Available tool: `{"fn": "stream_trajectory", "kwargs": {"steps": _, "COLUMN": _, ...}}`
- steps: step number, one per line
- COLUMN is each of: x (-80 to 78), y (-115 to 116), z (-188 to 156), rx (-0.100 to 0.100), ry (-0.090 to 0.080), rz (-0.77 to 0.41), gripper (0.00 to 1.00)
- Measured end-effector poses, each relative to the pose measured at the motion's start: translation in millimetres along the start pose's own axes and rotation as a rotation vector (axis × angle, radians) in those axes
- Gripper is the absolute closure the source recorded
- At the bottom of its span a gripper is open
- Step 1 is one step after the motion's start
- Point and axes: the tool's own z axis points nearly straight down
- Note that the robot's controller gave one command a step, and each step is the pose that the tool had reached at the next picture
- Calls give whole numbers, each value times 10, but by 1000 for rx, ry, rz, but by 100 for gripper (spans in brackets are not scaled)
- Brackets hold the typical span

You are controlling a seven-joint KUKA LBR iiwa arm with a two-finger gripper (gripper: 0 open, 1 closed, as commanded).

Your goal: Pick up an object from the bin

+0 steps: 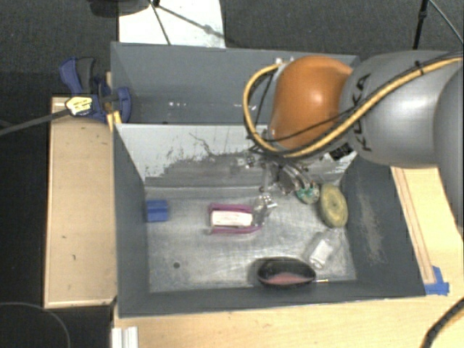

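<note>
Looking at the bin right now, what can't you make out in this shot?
All in the camera view:
1. The bin: its back right corner is hidden under the arm.
2. The green thing: partly covered by the wrist, so its kind is unclear.
3. The gripper: too small to tell whether it touches the white and purple box.
4. The clear thing at front right: too small to identify.

A small blue block (156,210) was seen on the floor of the bin (130,230), close to its left wall and well apart from the other things. A round yellowish disc (334,206) was found at the right side of the floor. Below it, a small pale bottle (320,251) was laid aslant. A dark oval object (285,272) with a reddish face was set along the front edge, near the bottle.
</note>
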Motion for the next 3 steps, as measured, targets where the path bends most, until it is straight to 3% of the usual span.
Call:
{"fn": "stream_trajectory", "kwargs": {"steps": 1, "x": 71, "y": -12, "z": 870, "rx": 1, "ry": -5, "rz": -148, "gripper": 0}}
{"fn": "stream_trajectory", "kwargs": {"steps": 2, "x": 65, "y": -15, "z": 838, "rx": 1, "ry": -5, "rz": -144, "gripper": 100}}
{"fn": "stream_trajectory", "kwargs": {"steps": 3, "x": 500, "y": 85, "z": -577, "rx": 4, "ry": -10, "rz": -650, "gripper": 100}}
